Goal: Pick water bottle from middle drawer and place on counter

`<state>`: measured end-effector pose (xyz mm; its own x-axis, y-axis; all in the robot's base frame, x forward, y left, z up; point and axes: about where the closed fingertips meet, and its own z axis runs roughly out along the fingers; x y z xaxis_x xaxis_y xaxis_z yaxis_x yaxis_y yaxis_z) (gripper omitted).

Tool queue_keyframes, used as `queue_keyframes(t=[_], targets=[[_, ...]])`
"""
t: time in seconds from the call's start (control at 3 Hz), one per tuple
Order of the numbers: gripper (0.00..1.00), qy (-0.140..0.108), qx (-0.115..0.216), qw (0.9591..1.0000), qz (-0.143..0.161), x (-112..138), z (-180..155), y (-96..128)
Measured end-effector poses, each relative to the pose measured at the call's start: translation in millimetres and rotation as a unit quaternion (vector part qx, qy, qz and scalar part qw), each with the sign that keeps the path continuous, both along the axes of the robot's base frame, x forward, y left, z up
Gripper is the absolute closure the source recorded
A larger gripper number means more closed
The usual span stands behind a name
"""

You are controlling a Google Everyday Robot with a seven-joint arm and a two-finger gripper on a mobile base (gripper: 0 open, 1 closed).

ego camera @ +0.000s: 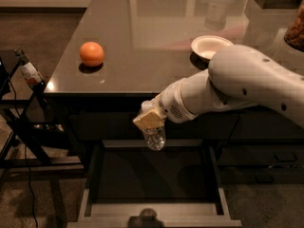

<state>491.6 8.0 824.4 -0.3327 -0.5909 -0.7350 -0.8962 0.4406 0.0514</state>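
My gripper (151, 118) is shut on the water bottle (155, 137), a small clear plastic bottle that hangs below the fingers. It is held in the air above the open middle drawer (152, 208), just below and in front of the front edge of the counter (142, 37). The bottle's cap shows above the fingers. The drawer's dark floor lies bare below the bottle. My white arm reaches in from the right, across the counter's front right part.
An orange (91, 53) sits on the counter's left. A white bowl (211, 46) sits at the right, partly behind my arm. A white-lidded jar (217, 1) stands at the back. A brown bottle (29, 72) rests on a dark rack at the left.
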Motion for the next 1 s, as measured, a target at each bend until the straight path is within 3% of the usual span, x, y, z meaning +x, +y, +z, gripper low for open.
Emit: queue_keyframes(t=[0.67, 1.0], targets=[[1.00, -0.054, -0.014, 0.9984, -0.001, 4, 88, -4], [1.00, -0.054, -0.014, 0.9984, -0.001, 4, 88, -4]])
